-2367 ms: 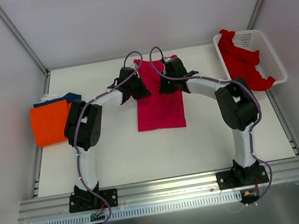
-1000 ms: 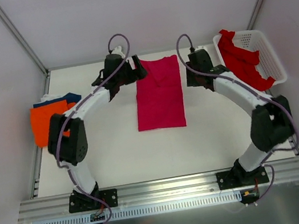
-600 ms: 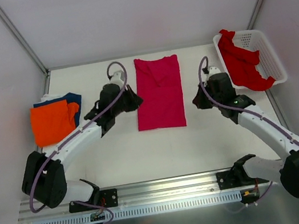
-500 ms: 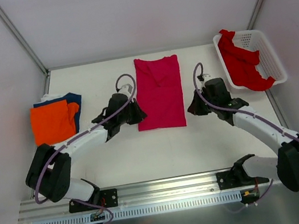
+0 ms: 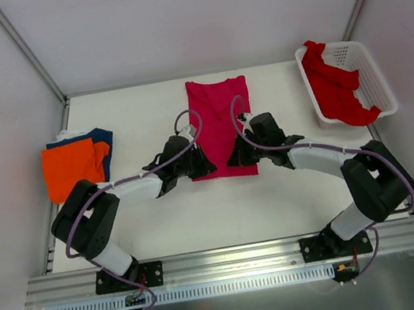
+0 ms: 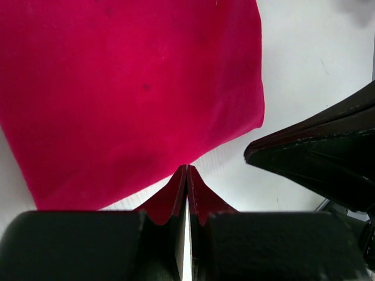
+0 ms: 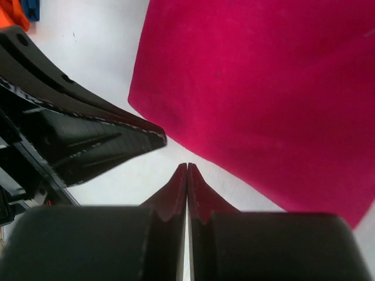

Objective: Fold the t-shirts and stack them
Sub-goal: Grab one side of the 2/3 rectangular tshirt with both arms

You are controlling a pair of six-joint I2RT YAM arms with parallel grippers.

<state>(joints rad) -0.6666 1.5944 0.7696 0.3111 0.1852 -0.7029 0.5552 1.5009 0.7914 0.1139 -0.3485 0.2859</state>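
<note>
Top view: the magenta t-shirt [image 5: 218,113] lies flat on the worktop [image 5: 162,219], stretching toward twelve o'clock from my left hand [image 5: 207,164] and right hand [image 5: 233,158] at its near hem. Left wrist: fingers [image 6: 171,200] pressed together, tips meeting the hem, with no cloth visibly caught. Right wrist: fingertips [image 7: 200,193] likewise together, just short of the hem, so I'd spread both and slide under the corners before lifting evenly.

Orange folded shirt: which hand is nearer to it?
Left. The left hand is by the magenta shirt's near edge, right of the orange shirt; the right hand sits just beyond it, farther from the orange shirt.
</note>
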